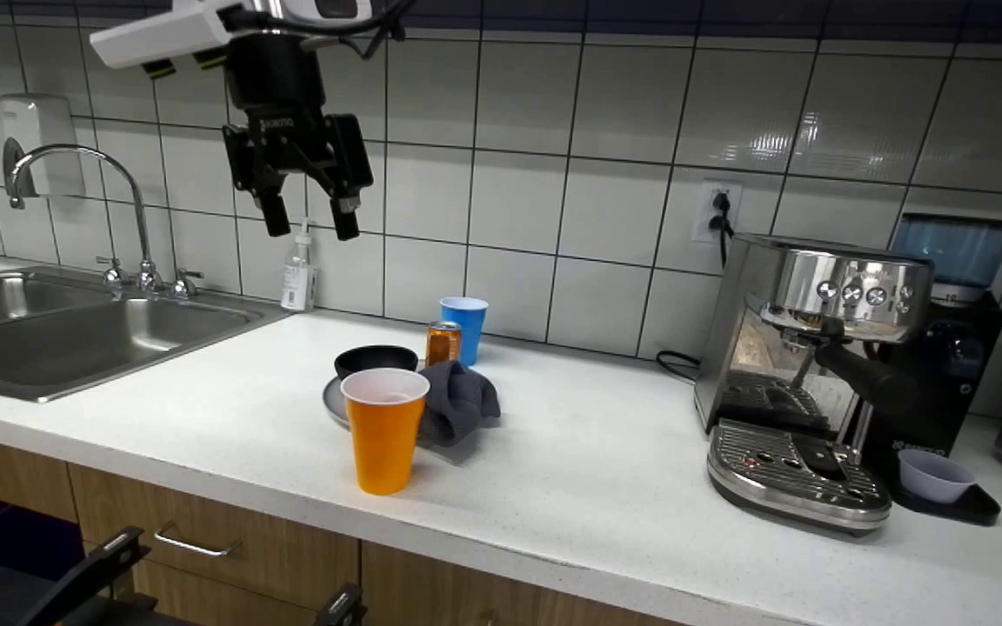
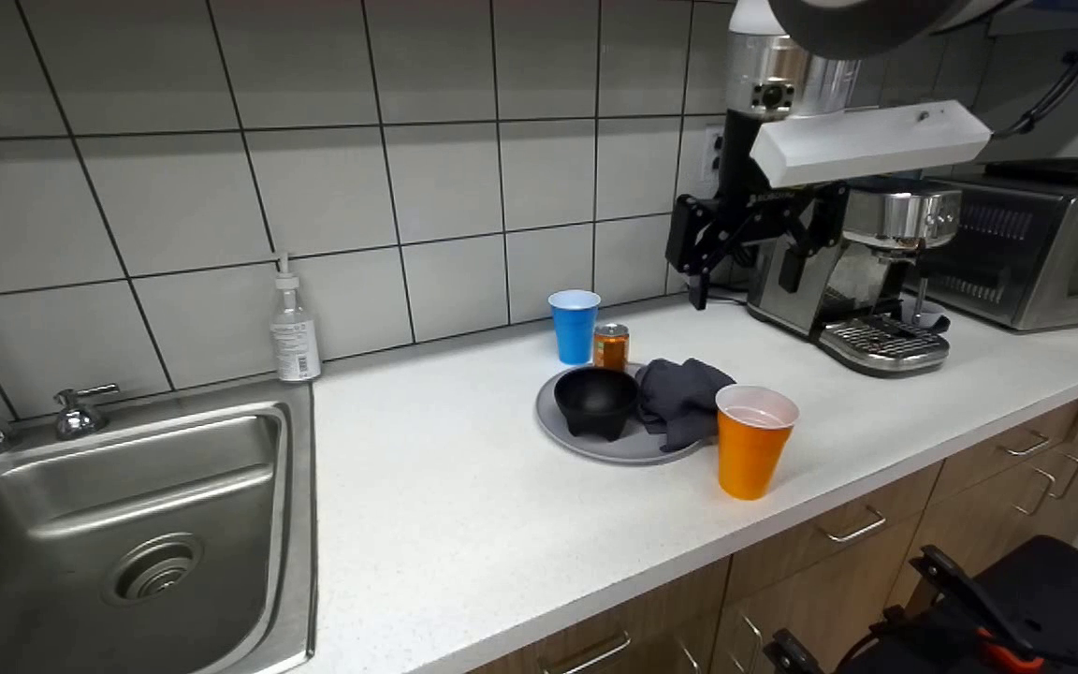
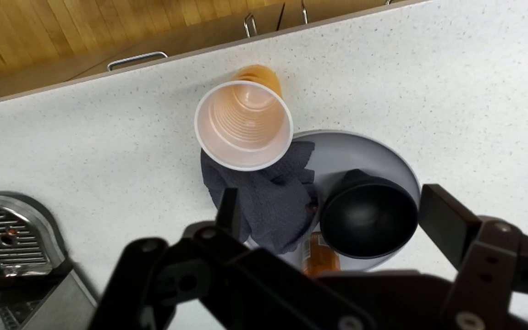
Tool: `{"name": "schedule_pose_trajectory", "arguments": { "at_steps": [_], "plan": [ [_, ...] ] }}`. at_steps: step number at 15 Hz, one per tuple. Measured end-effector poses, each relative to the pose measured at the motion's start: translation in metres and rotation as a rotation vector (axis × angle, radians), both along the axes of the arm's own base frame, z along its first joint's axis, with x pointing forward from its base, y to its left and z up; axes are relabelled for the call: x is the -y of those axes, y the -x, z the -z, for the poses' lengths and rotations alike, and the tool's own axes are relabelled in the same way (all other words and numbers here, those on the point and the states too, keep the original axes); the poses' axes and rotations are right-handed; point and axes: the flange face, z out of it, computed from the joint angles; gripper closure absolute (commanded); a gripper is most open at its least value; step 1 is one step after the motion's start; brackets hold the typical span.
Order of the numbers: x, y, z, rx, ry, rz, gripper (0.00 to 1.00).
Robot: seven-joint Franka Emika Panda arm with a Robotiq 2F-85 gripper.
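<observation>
My tool (image 1: 311, 228) hangs in the air well above the tabletop (image 2: 427, 468), its fingers (image 3: 449, 220) spread wide apart. Straight down from it, my wrist view gives me a black bowl (image 3: 368, 220) on a gray plate (image 3: 346, 151), toward the finger on the right of that view. A crumpled dark gray cloth (image 3: 271, 201) lies toward the finger on the left, on the plate and partly over its rim. Between bowl and cloth, partly behind my linkage, is an orange can (image 3: 320, 256); I can't tell whether it stands on the plate or just behind it. Ahead of the fingertips and below them, an orange plastic cup (image 3: 245, 123) stands upright just beside the plate. Lower than the tool, toward the tiled wall (image 1: 605, 209), a blue plastic cup (image 1: 468, 339) stands upright near the can. Farther off, on the tool's left in my wrist view, I have an espresso machine (image 2: 801, 281). Well away on the opposite side, a pump bottle (image 2: 296, 342) stands by the corner of a steel sink (image 2: 298, 505).
</observation>
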Motion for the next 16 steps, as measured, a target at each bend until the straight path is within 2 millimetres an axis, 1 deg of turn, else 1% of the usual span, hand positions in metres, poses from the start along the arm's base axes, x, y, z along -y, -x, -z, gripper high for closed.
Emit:
{"name": "schedule_pose_trajectory", "arguments": {
  "at_steps": [5,9,13,16],
  "plan": [
    [-0.005,-0.013,0.027,-0.023,-0.013,-0.020,0.00],
    [-0.010,-0.029,0.046,-0.032,-0.028,-0.035,0.00],
    [-0.018,-0.051,0.063,-0.050,-0.044,-0.051,0.00],
    [-0.024,-0.073,0.077,-0.063,-0.044,-0.068,0.00]
  ]
}}
